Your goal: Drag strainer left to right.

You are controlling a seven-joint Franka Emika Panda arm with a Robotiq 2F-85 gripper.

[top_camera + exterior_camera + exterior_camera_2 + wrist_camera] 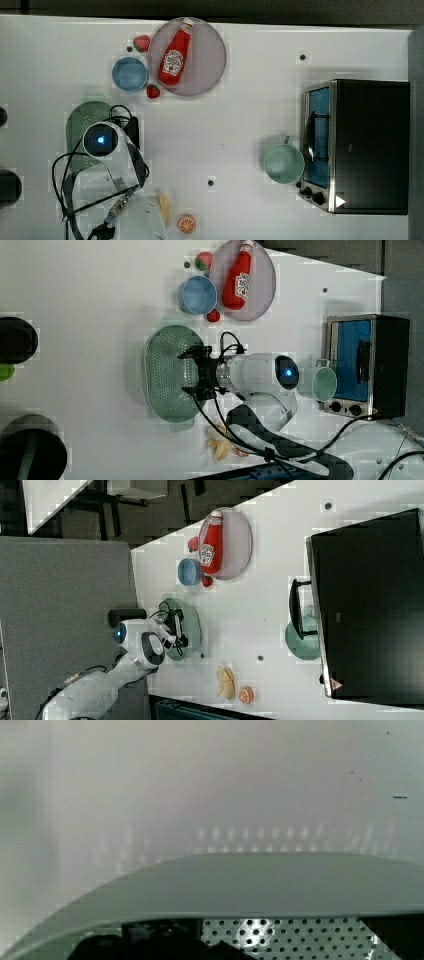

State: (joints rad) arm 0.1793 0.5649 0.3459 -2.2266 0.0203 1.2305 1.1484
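Perforated mint-green oval strainer (165,375), upright

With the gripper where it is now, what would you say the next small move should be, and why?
Probably lower the gripper a little further into the strainer until a finger bears on its inner wall, then begin the drag. In the left view the gripper is open and sits over the strainer's holed floor, and the wrist view shows the rim close ahead, so contact seems near but I cannot confirm it.
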